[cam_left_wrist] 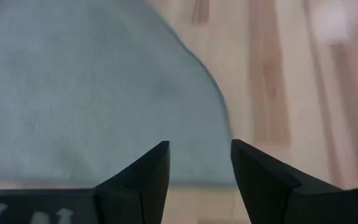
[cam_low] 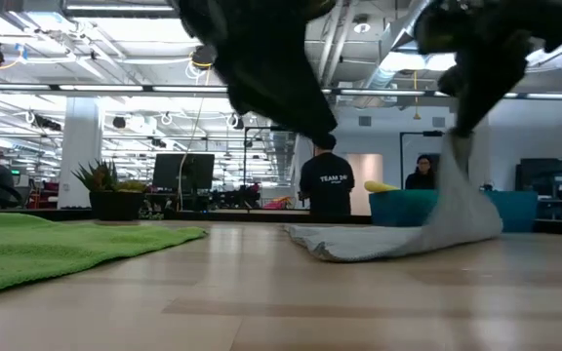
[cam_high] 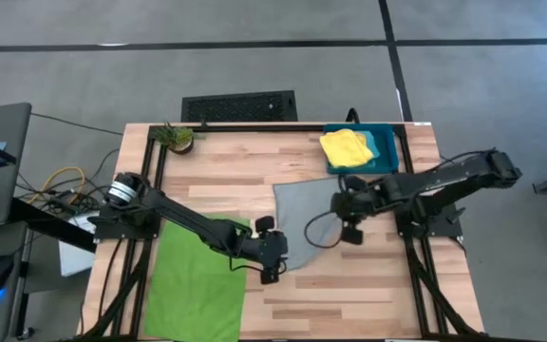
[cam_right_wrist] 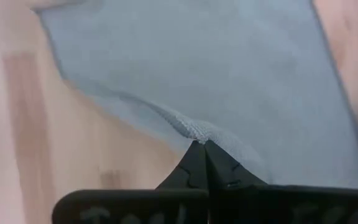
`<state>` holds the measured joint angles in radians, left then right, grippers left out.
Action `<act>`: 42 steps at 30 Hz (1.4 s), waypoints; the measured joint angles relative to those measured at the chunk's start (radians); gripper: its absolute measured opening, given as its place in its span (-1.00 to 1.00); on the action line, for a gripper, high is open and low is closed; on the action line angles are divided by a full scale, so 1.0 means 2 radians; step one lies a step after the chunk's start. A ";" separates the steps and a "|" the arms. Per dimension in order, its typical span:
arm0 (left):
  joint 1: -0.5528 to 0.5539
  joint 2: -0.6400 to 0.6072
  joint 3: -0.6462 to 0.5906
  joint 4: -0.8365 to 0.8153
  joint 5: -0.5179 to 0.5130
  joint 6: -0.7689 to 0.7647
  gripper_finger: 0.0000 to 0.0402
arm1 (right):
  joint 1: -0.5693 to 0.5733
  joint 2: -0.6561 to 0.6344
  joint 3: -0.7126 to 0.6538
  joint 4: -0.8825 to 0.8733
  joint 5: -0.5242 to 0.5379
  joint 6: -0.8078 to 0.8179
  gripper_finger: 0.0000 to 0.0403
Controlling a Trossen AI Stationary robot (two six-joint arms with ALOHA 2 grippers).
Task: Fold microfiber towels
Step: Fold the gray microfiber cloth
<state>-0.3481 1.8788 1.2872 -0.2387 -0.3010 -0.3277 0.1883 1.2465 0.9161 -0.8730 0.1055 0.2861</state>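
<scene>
right end effector (cam_right_wrist: pixel 205 149): clamped shut on a pinch of the grey towel (cam_high: pixel 304 211); cloth is seen bunched into a ridge at the tips in the right wrist view. In the low view the pinched edge is lifted off the tabletop (cam_high: pixel 349 294), the rest drapes down and trails flat.
why held so: probably an edge raised so it can be carried over for a fold. Judgement only.
left end effector (cam_left_wrist: pixel 199 163): tips parted, nothing between them. It is poised over the near-left edge of the grey towel, likely to take a second hold or pin the cloth.
grey towel: middle of the tabletop, partly spread, right side raised. Thin, limp, fine knit texture, rounded corner visible in the left wrist view.
green towel (cam_high: pixel 198 280): laid flat at near left, unfolded, hanging slightly past the near edge. Fuzzy pile visible in the low view.
yellow towel (cam_high: pixel 345 147): crumpled in the blue bin (cam_high: pixel 386 142) at far right. Bin is rigid, straight-walled.
tabletop: light wood planks, smooth, dark frame rails along the sides.
plant (cam_high: pixel 176 137): small pot, far-left corner, well clear of the work.
progress: no finished fold seen on the tabletop; judged early.
</scene>
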 joint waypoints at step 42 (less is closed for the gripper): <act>-0.015 0.092 0.004 0.047 -0.022 -0.131 -0.18 | -0.115 -0.005 0.047 -0.037 0.006 -0.082 -0.99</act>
<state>-0.3786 2.0626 1.2949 -0.1453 -0.3443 -0.5895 -0.0422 1.2358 1.0103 -0.9466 0.1169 0.1219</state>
